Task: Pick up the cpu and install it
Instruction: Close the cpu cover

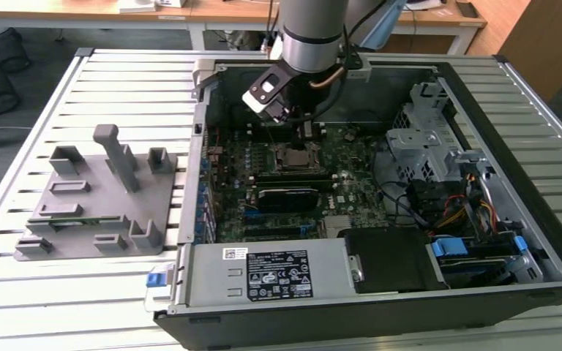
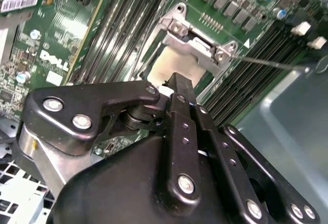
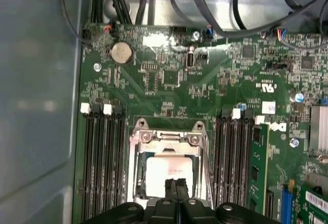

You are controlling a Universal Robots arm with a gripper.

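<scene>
Standing by the bench, I log the items view by view.

Exterior view. The open computer case [image 1: 515,241] lies on a slatted table [image 1: 115,80]. The arm reaches down into it, and the gripper [image 1: 307,134] is low over the motherboard [image 1: 350,183], just above the socket frame [image 1: 296,157]. A grey fixture tray [image 1: 85,241] sits on the exterior view's left, well apart from the case, with a green memory stick [image 1: 61,218] lying in it.

First wrist view. The cpu [image 3: 165,168], pale and square, lies flat inside the socket frame [image 3: 169,138], between two banks of memory slots [image 3: 105,157]. The gripper [image 3: 175,184] has its black fingers [image 3: 170,187] drawn narrow, side by side, with nothing clamped between them. The tips are over the chip's near half. I cannot tell whether they touch it.

Second wrist view. The gripper [image 2: 180,80] is seen from behind, its closed tip pointing at the cpu [image 2: 166,65] within the frame [image 2: 197,44]. A thin metal lever [image 2: 271,62] runs out from one corner of the frame.

Handling note, as a judgement. The chip looks set in its seat, so seating is the step in hand. It calls for light, straight-down contact with the chip level and square to the frame. Sideways drag or tilt could harm the contacts beneath. The closed tip is a small pressing point, so it should bear near the chip's middle.
</scene>
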